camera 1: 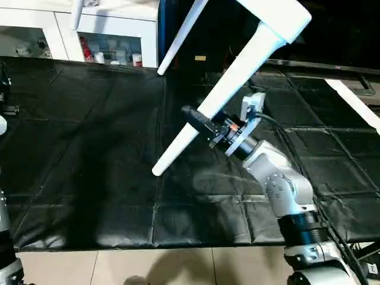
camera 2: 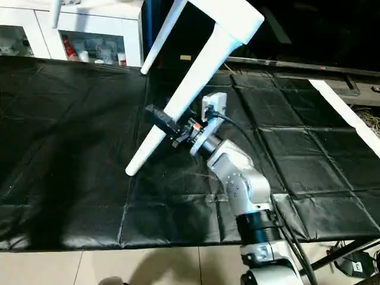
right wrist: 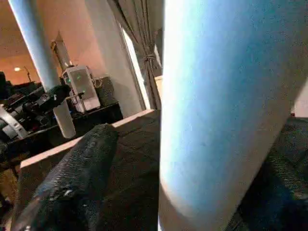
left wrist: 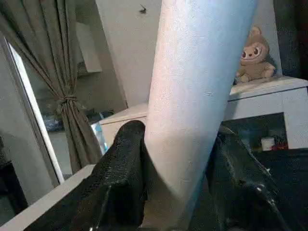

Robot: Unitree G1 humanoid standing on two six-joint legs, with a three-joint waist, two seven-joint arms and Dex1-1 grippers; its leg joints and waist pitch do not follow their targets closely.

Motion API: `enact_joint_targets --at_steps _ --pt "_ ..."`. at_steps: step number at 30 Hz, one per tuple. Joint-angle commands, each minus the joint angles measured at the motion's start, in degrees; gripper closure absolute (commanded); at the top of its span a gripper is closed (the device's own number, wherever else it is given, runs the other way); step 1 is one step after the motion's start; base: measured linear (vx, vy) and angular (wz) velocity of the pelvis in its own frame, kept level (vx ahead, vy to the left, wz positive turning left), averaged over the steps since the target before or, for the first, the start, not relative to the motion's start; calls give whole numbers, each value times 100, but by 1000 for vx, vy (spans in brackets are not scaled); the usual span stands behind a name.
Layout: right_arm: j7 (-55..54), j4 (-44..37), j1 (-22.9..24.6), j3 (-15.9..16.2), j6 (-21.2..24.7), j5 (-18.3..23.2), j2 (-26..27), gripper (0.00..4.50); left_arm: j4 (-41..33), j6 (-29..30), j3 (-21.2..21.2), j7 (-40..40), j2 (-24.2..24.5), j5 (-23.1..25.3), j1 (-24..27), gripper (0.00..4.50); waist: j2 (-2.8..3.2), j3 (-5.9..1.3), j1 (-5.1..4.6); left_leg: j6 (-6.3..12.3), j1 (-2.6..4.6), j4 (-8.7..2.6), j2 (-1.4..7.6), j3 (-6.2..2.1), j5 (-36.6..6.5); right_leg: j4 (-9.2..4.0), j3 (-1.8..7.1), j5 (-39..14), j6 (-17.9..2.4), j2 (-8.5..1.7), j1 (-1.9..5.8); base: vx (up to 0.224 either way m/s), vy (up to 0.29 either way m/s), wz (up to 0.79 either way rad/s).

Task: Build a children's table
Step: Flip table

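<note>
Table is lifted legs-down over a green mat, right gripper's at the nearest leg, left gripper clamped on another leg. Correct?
Not quite: the mat is black, not green, as the left eye view shows. The rest stands: the right gripper is at the nearest leg of the lifted table, and the left gripper clamps another leg.

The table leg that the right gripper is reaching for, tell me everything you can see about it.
The leg is a long white tube, smooth and plastic-looking, widest where it joins the tabletop corner and tapering to a rounded free end. It hangs slanted in the air above the black mat, free end lowest and not touching it. The right gripper straddles its lower half, one black finger standing clear of the tube.
</note>
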Motion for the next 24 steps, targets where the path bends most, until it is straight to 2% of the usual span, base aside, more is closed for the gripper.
enact_joint_targets --at_steps 1,7,8,10,13,14,17,24 --pt "150 34 -93 -65 -108 27 -16 123 -114 20 -254 -129 -92 -229 45 286 205 -319 -64 -355 121 -485 -66 93 -1848 -431 95 -973 -787 -217 183 0 0 0" --pt "296 119 -135 -129 -201 19 -18 190 -118 50 -339 -122 -153 -243 50 289 221 -318 -58 -342 128 -489 -62 90 -1901 -437 93 -1026 -798 -215 176 0 0 0" --pt "296 119 -135 -129 -201 19 -18 190 -118 50 -339 -122 -153 -243 50 289 221 -318 -58 -342 128 -489 -62 90 -1901 -437 93 -1026 -798 -215 176 0 0 0" --pt "361 119 -110 -141 -218 -2 -38 213 -130 57 -356 -124 -172 -244 74 289 204 -318 -60 -329 122 -489 -64 91 -1886 -440 93 -1020 -799 -215 183 0 0 0" --pt "404 117 -89 -132 -240 -38 -63 235 -140 68 -361 -131 -186 -258 99 289 212 -319 -59 -327 123 -489 -63 90 -1866 -441 92 -1023 -792 -214 184 0 0 0" --pt "417 118 -86 -132 -248 -48 -67 245 -144 74 -364 -136 -192 -266 108 289 189 -318 -64 -319 117 -489 -63 94 -1848 -442 92 -1008 -793 -213 189 0 0 0" --pt "452 110 -97 -132 -287 -89 -74 271 -166 106 -397 -180 -228 -300 139 291 193 -320 -63 -314 113 -490 -63 95 -1803 -437 91 -987 -804 -213 191 0 0 0" --pt "452 -27 -116 -116 -329 -191 -161 285 -264 181 -511 -156 -358 -298 288 291 198 -316 -60 -306 122 -497 -56 96 -1838 -452 89 -1005 -800 -212 192 0 0 0"
